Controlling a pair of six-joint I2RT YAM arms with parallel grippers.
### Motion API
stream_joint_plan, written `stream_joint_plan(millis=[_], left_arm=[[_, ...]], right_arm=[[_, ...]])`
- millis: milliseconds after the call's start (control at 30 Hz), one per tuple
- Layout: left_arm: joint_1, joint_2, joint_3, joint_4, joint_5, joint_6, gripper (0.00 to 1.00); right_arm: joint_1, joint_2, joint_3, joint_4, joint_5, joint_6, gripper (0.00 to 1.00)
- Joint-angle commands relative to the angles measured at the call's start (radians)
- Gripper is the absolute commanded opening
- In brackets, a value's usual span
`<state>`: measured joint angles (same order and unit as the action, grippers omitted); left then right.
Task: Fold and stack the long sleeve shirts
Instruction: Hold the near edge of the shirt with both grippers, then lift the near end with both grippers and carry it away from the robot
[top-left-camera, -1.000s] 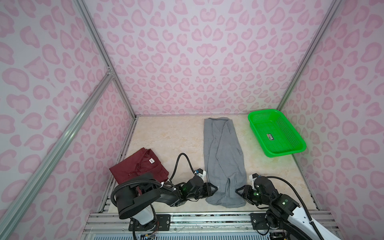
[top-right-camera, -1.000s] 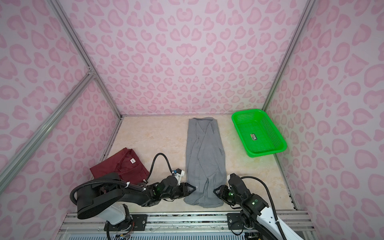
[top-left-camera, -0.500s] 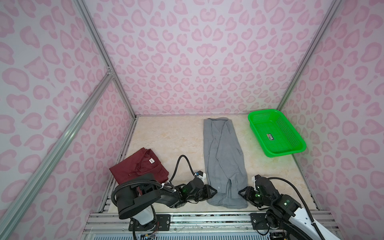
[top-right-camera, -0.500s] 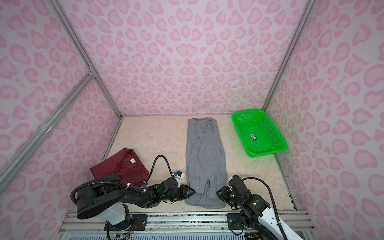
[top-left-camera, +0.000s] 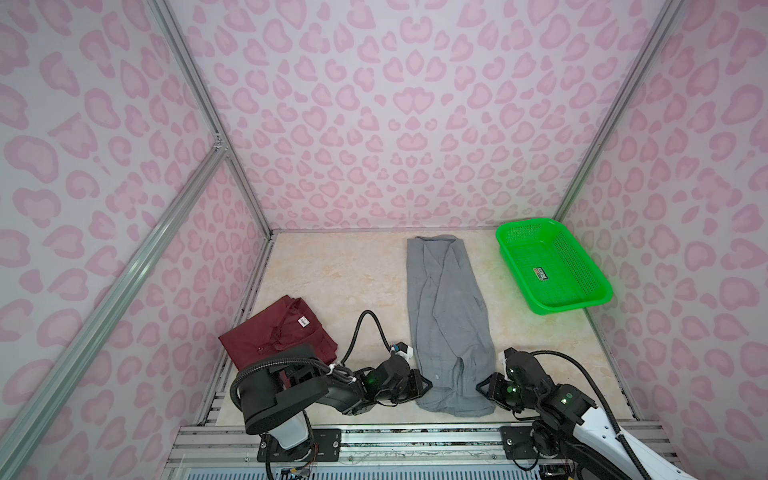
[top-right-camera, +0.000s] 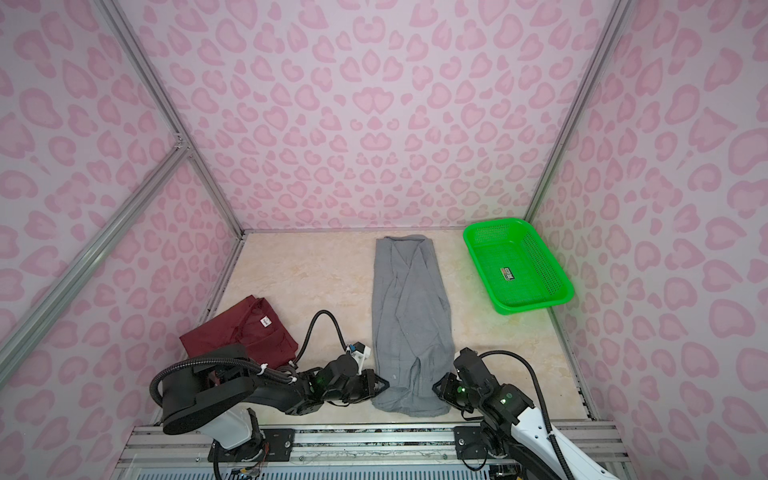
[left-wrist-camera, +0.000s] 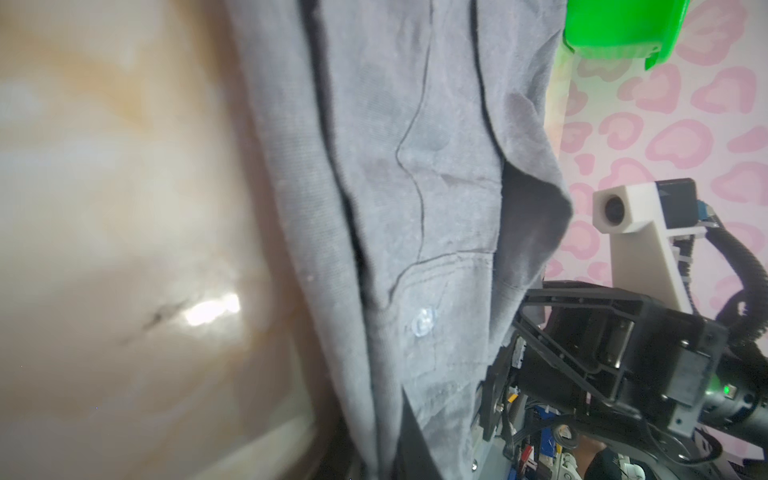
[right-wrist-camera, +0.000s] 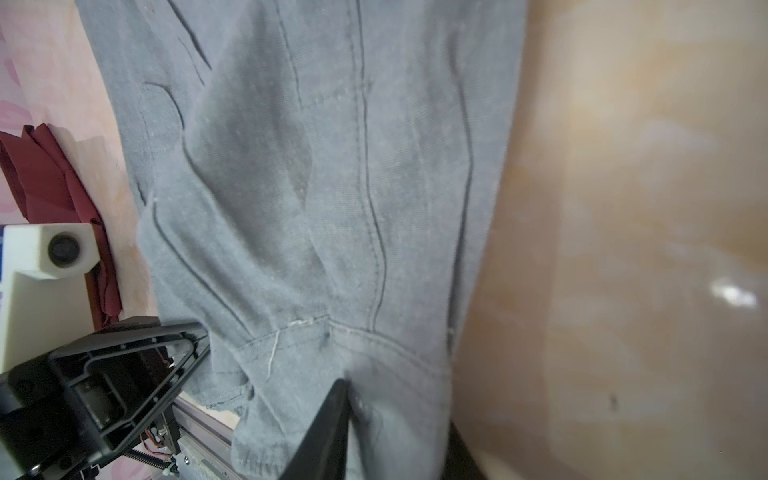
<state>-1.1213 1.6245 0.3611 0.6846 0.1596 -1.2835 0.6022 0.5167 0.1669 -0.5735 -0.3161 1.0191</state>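
At the front edge of the table (top-left-camera: 345, 270), left gripper (top-left-camera: 428, 388) pinched together on the near left hem corner of the grey shirt (top-left-camera: 449, 316), with cloth running into the jaws in the left wrist view. Across the hem, right gripper (top-left-camera: 481, 386) at the near right corner, cloth lying between its fingers (right-wrist-camera: 328, 428); clamped or only around it, cannot tell. Stretching away from both, a long narrow grey strip flat on the table, far end near the back wall. To its left, behind the left arm, maroon shirt (top-left-camera: 278, 332), folded. Farther right, basket (top-left-camera: 552, 309), well apart from both grippers.
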Motion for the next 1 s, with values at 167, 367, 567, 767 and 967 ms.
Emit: stream_joint_plan(millis=[167, 367, 567, 767, 967], left_arm=[[-0.002, -0.095, -0.054, -0.181, -0.027, -0.015, 0.04], [-0.020, -0.229, -0.080, -0.224, -0.048, -0.051, 0.04], [-0.035, -0.410, -0.053, -0.367, -0.105, -0.089, 0.04], [-0.041, -0.554, -0.001, -0.563, -0.161, -0.168, 0.04], [-0.028, -0.612, 0.086, -0.752, -0.234, -0.215, 0.04]], right_arm=[[0.006, -0.001, 0.012, -0.118, -0.027, -0.025, 0.01], [0.065, -0.017, 0.084, -0.116, -0.006, 0.014, 0.00], [0.205, 0.085, 0.173, -0.049, 0.065, 0.053, 0.00], [0.218, 0.147, 0.301, -0.054, 0.117, 0.015, 0.00], [0.162, 0.259, 0.399, -0.002, 0.072, -0.054, 0.00]])
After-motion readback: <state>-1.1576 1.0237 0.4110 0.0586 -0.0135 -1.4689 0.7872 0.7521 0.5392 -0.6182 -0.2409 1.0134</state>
